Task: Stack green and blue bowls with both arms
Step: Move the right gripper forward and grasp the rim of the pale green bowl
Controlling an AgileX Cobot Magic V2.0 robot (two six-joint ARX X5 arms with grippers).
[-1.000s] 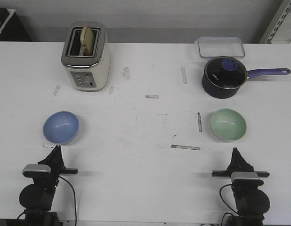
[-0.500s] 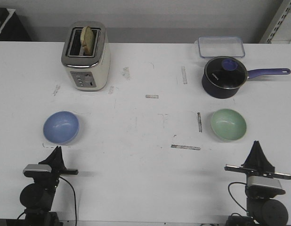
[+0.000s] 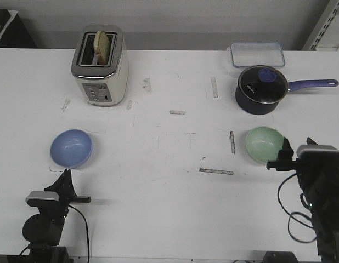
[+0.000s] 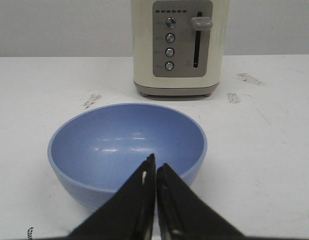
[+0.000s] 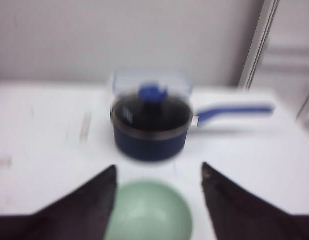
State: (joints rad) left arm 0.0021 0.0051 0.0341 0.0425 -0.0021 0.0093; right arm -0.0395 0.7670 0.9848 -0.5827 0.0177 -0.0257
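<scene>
The blue bowl [image 3: 71,148] rests upright at the left of the table, and it fills the left wrist view as the blue bowl [image 4: 127,150]. My left gripper [image 3: 65,174] sits just short of its near rim, and the left gripper [image 4: 155,161] is shut on nothing. The green bowl [image 3: 265,144] stands at the right. My right gripper [image 3: 284,149] hovers at its near right edge. In the blurred right wrist view the right gripper [image 5: 159,169] is open, its fingers on either side of the green bowl [image 5: 152,212] without touching it.
A cream toaster [image 3: 99,66] holding a slice of bread stands at the back left. A dark navy lidded saucepan [image 3: 261,89] with its handle pointing right sits just behind the green bowl, and a clear lidded container [image 3: 257,53] lies behind that. Tape marks dot the table.
My right arm has risen and swung forward and to the right, up to the green bowl, and its jaws now stand apart. The left arm and both bowls have not moved.
</scene>
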